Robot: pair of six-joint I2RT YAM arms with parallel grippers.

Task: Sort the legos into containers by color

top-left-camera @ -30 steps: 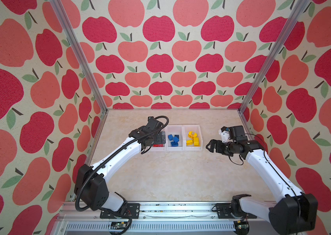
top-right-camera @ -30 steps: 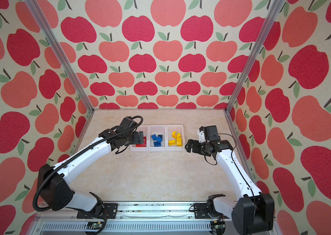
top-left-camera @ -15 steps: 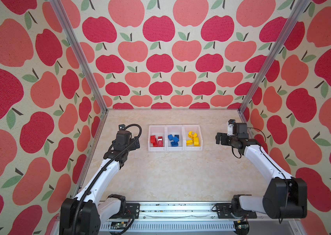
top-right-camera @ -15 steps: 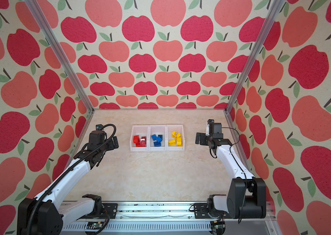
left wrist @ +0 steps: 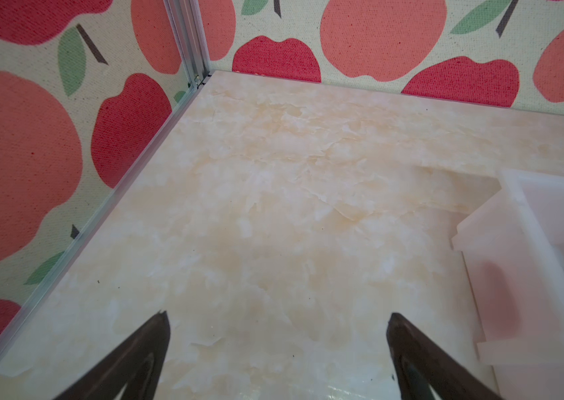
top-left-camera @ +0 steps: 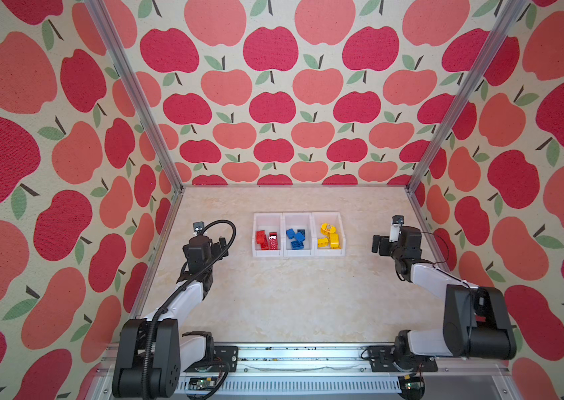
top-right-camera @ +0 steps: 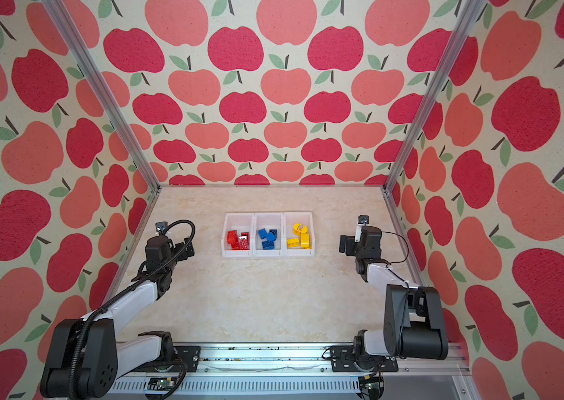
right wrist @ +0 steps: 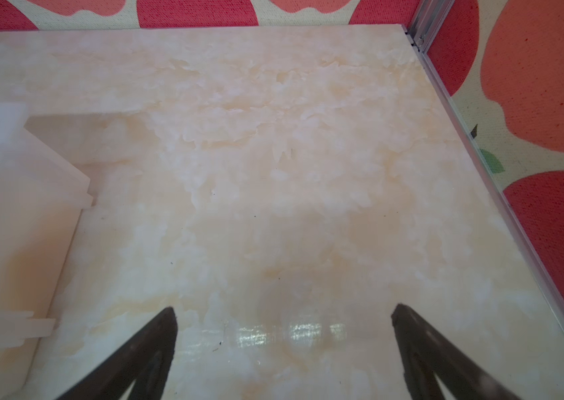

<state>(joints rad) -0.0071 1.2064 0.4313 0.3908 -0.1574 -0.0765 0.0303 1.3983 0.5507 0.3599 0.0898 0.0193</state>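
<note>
While left end effector [left wrist: 277, 314] and right end effector [right wrist: 284, 307] gape empty, 9 and 3 o'clock of containers [top-left-camera: 298, 254], your inward swing could jolt legos [top-left-camera: 296, 237].

Bright, even; glare on table [right wrist: 291, 332].

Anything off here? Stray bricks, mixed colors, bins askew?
Nothing stands out. Red legos lie in the left bin, blue legos in the middle bin, yellow legos in the right bin, none mixed. No brick shows on the table. Left gripper and right gripper hang off to the sides, jaws open, empty.
</note>
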